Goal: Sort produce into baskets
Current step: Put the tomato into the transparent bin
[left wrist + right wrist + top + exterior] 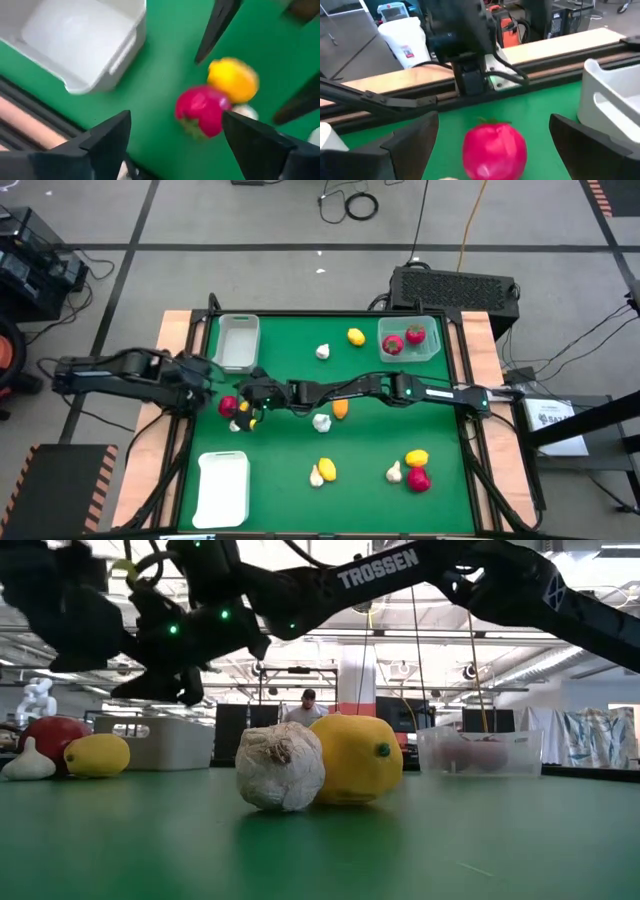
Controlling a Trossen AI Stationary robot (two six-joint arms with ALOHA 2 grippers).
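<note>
A red fruit [228,406] with a green top lies on the green table [370,440] left of centre. A yellow fruit [246,413] and a whitish bulb [237,425] lie close beside it. My right gripper [494,118] reaches across from the table's right and stands open, one finger on either side of the red fruit [495,150], apart from it. My left gripper [176,116] hangs open over the same red fruit [200,111] from the left, pointing steeply down. The grey-white basket [237,340] stands just beyond them toward the far edge.
A clear basket [408,340] at the far right holds two red fruits. A flat white tray [222,485] lies near left. A bulb [321,421] and an orange fruit [341,409] lie under my right arm. More produce is scattered along the near side and at the far middle.
</note>
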